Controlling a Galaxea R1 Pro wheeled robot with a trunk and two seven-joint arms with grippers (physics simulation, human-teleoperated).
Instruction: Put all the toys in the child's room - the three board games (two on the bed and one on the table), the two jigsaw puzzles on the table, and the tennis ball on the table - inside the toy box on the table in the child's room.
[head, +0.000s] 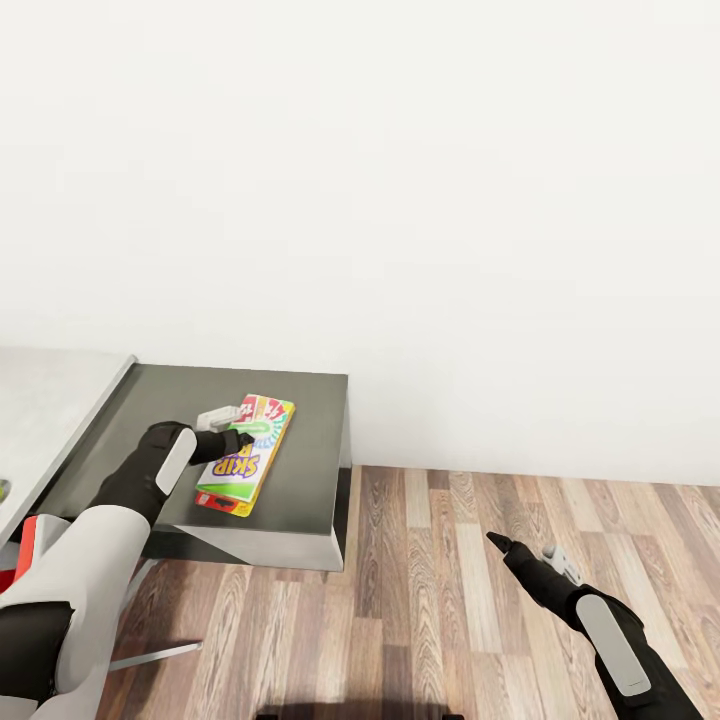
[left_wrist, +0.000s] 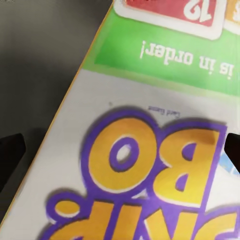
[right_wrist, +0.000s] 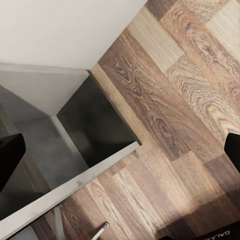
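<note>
Board game (head: 246, 452) flat on dark cabinet (head: 310, 400), not yet boxed. Left end effector (head: 236, 437) released, hovering above cover. Right end effector (head: 497, 541) released, idle over floor (head: 450, 600). Transfer pending.

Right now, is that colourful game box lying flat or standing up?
Lying flat. The game box rests cover-up on the dark cabinet top, its big lettering facing the ceiling, with the left hand just above it.

White-and-black arms (head: 110, 520), black claws

The board game (left_wrist: 150, 150) cover reads "SKIP BO", "is in order!", a red "12"; smaller print looks illegible.
</note>
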